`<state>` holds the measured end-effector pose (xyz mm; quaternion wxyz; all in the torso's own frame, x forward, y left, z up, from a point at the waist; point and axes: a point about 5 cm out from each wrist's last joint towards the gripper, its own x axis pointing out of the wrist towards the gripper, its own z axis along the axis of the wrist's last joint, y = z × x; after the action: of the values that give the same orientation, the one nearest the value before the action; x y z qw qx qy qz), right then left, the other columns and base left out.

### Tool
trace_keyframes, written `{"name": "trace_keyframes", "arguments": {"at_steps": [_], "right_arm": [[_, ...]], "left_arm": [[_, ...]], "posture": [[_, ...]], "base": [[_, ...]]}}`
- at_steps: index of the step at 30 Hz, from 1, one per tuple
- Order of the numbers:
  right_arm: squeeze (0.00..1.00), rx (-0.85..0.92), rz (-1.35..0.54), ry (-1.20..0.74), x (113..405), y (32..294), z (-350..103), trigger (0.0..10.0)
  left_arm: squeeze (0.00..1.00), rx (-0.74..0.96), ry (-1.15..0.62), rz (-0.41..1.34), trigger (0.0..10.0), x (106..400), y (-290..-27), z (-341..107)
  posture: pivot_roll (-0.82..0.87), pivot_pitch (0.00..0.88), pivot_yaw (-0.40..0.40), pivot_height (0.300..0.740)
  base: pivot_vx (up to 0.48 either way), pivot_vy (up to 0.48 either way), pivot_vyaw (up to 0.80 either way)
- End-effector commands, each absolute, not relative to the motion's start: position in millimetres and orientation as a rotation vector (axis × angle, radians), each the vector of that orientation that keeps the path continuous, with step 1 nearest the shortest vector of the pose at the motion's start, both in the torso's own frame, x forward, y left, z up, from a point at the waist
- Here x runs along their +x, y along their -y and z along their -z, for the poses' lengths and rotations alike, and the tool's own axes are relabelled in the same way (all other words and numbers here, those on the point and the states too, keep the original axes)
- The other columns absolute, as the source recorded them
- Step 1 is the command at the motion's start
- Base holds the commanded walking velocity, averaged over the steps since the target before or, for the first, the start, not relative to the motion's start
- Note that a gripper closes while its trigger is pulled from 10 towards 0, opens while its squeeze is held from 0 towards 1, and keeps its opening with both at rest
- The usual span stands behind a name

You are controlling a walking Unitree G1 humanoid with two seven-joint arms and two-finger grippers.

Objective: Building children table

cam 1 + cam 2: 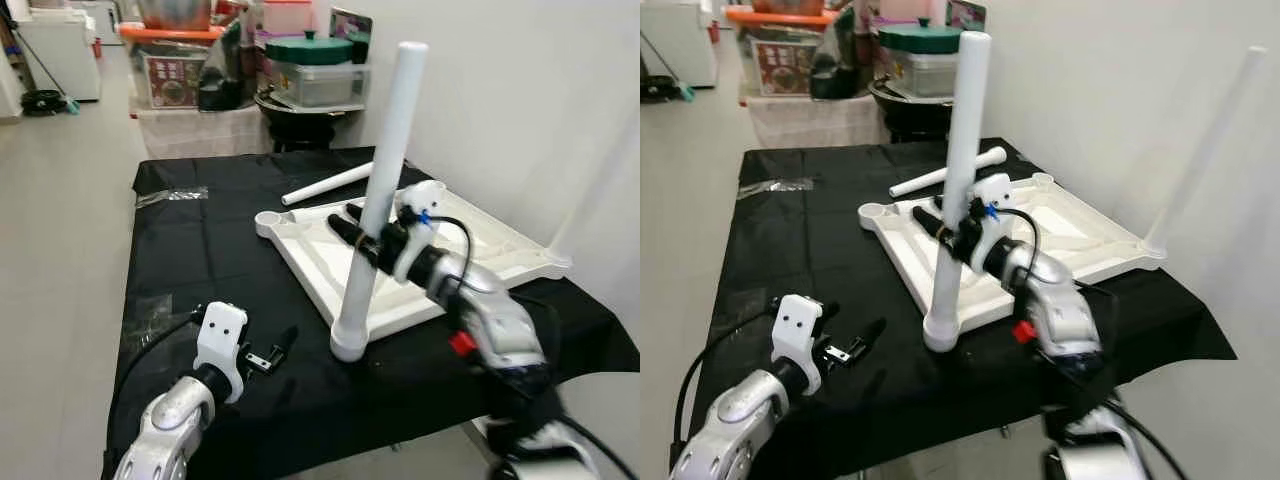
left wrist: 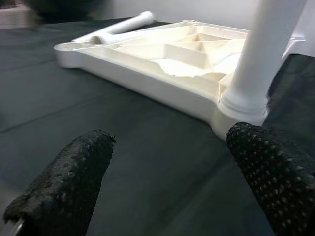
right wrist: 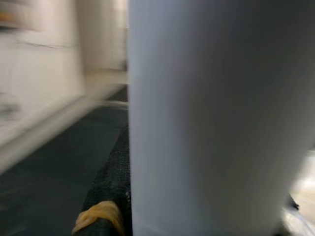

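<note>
black cloth bears tabletop; right gripper clenches upright leg, left gripper spread.

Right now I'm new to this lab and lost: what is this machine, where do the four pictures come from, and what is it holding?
It is a two-armed humanoid robot. Two pictures come from its head, looking down; two from cameras on its wrists. A black cloth covers the table, and on it lies an upside-down white tabletop. The right claw is shut on an upright white leg standing in a corner socket. The left claw hovers open above the cloth. A loose leg lies behind, and a further leg stands at the far corner.
</note>
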<state>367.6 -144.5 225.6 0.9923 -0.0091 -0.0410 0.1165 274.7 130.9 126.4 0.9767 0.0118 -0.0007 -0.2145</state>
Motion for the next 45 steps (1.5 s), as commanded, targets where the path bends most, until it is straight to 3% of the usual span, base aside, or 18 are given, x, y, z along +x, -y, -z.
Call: {"name": "trace_keyframes", "arguments": {"at_steps": [1, 5, 10, 11, 12, 13, 20, 21, 28, 33, 34, 35, 45], "right_arm": [[0.00, -0.079, 0.153, -0.053, 358.9, 171.6, -192.1, 0.0], [0.00, -0.053, 0.243, -0.078, 342.6, 155.9, -181.8, 0.0], [0.00, -0.035, 0.198, -0.078, 337.5, 140.4, -179.0, 0.0], [0.59, -0.030, 0.194, -0.065, 338.4, 139.8, -182.2, 10.0], [0.59, -0.030, 0.194, -0.065, 338.4, 139.8, -182.2, 10.0], [1.00, -0.003, 0.181, -0.025, 340.3, 139.2, -188.3, 10.0], [1.00, 0.031, 0.069, 0.079, 356.0, 141.0, -211.0, 10.0], [0.00, 0.056, -0.015, 0.105, 359.9, 141.2, -219.0, 10.0], [0.00, 0.052, -0.581, 0.249, 363.8, 152.3, -256.0, 10.0], [0.00, 0.014, -0.690, 0.242, 361.9, 152.1, -255.1, 10.0], [0.00, 0.002, -0.728, 0.224, 362.8, 150.4, -251.7, 2.4], [0.00, -0.013, -0.771, 0.217, 361.9, 146.3, -247.9, 0.0], [0.00, -0.063, -0.997, 0.202, 343.1, 134.6, -235.1, 0.0]], "left_arm": [[0.00, 0.025, -0.018, 0.435, 10.0, 274.6, -129.0, -121.9], [0.00, 0.025, -0.020, 0.438, 10.0, 274.5, -128.8, -122.0], [0.00, 0.026, -0.018, 0.432, 10.0, 275.4, -130.2, -122.6], [0.00, 0.025, -0.018, 0.431, 10.0, 275.3, -130.2, -122.6], [0.00, 0.025, -0.018, 0.431, 10.0, 275.3, -130.2, -122.6], [0.00, 0.024, -0.019, 0.430, 10.0, 274.9, -129.9, -122.3], [0.00, 0.021, -0.020, 0.429, 10.0, 274.7, -130.6, -121.9], [0.00, 0.021, -0.019, 0.426, 10.0, 275.0, -131.4, -122.1], [0.00, 0.025, -0.019, 0.426, 10.0, 275.0, -131.4, -121.7], [0.00, 0.026, -0.019, 0.425, 10.0, 275.1, -131.5, -121.7], [0.00, 0.026, -0.018, 0.424, 10.0, 275.1, -131.5, -121.7], [0.00, 0.026, -0.018, 0.423, 10.0, 275.0, -131.5, -121.7], [0.00, 0.029, -0.026, 0.421, 10.0, 272.3, -134.2, -120.7]], "posture": [[0.09, 0.000, -0.084, 0.740], [0.10, 0.000, -0.086, 0.740], [0.10, 0.000, -0.091, 0.740], [0.10, 0.000, -0.090, 0.740], [0.10, 0.000, -0.090, 0.740], [0.10, 0.000, -0.090, 0.740], [0.10, 0.000, -0.092, 0.740], [0.10, 0.000, -0.091, 0.740], [0.10, 0.000, -0.094, 0.740], [0.10, 0.000, -0.098, 0.740], [0.11, 0.000, -0.101, 0.740], [0.11, 0.000, -0.105, 0.740], [0.10, 0.000, -0.095, 0.740]], "base": [[0.000, 0.000, 0.00], [0.000, 0.000, 0.00], [0.000, 0.000, 0.00], [0.000, 0.000, 0.00], [0.000, 0.000, 0.00], [0.000, 0.000, 0.00], [0.000, 0.000, 0.00], [0.000, 0.000, 0.00], [0.000, 0.000, 0.00], [0.000, 0.000, 0.00], [0.000, 0.000, 0.00], [0.000, 0.000, 0.00], [0.000, 0.000, 0.00]]}}
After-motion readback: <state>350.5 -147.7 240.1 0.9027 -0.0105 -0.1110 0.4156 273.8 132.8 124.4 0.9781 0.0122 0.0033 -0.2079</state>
